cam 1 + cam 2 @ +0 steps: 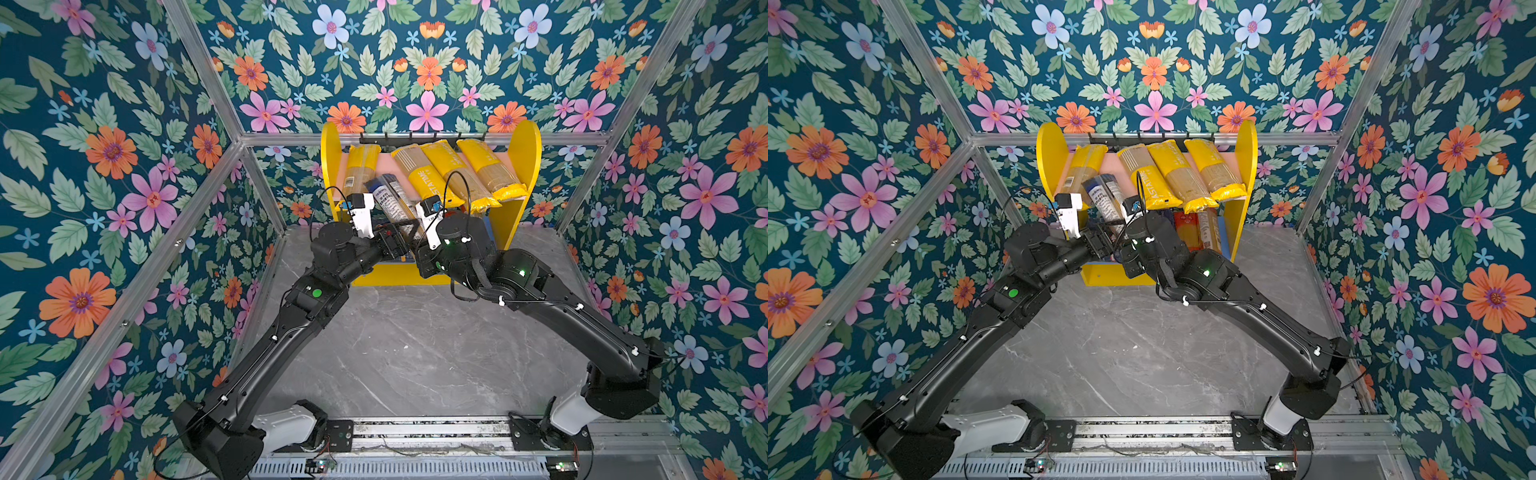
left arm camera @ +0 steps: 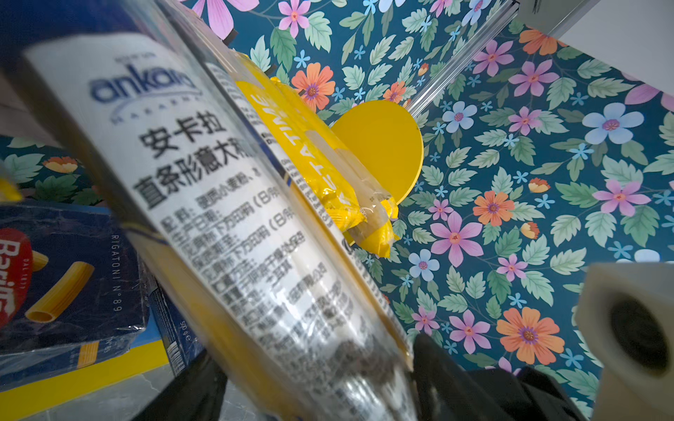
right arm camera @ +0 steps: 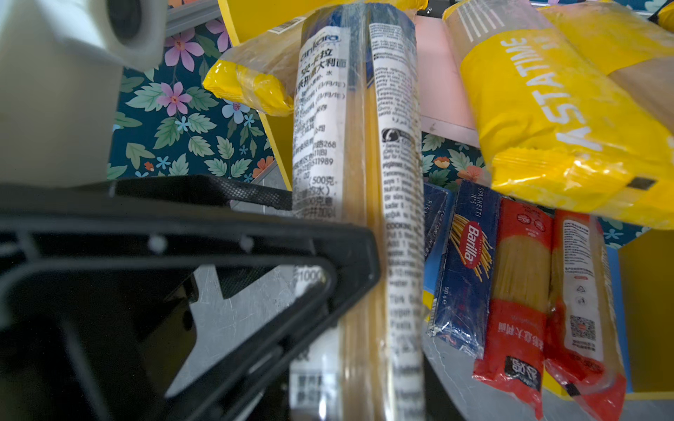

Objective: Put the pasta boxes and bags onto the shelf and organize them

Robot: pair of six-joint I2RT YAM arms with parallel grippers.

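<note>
- shelf (image 1: pixel 525 158) stands at the back of the grey marbled surface (image 1: pixel 415 353), against the flowered wall; black hook rail (image 1: pixel 419 139) runs along its top rear
- pink upper board (image 3: pixel 437 73) carries four yellow bags, front ends jutting past its edge: left yellow bag (image 1: pixel 361 166) by the left side panel; PASTATIME bag (image 1: pixel 424 178), third yellow bag (image 1: pixel 457 174) and fourth yellow bag (image 1: pixel 492 166) slanted and packed side by side toward the right panel
- navy bag (image 1: pixel 392 199) lies flat on neither board: tilted, upper end propped on the front of the pink upper board, in the gap between left yellow bag and PASTATIME bag and touching the left yellow bag; lower end hangs out in front of the shelf, above the surface
- blue lower board (image 3: pixel 614 288): rigatoni box (image 2: pixel 73 277), spaghetti box (image 3: pixel 468 262), red bag (image 3: pixel 518 291) and, outermost, second red bag (image 3: pixel 580 299), lined up side by side, lengthwise front to back
- left gripper (image 1: pixel 399 239): jaws part-way apart, one on each side of the navy bag's lower half, close against the wrapper; cannot tell whether they pinch it
- right gripper (image 3: pixel 350 404): jaws narrow, clamped on the navy bag's lowest end; in the right wrist view the bag runs straight up out of them
- both arms meet in front of the shelf's middle, wrists close together in both top views
</note>
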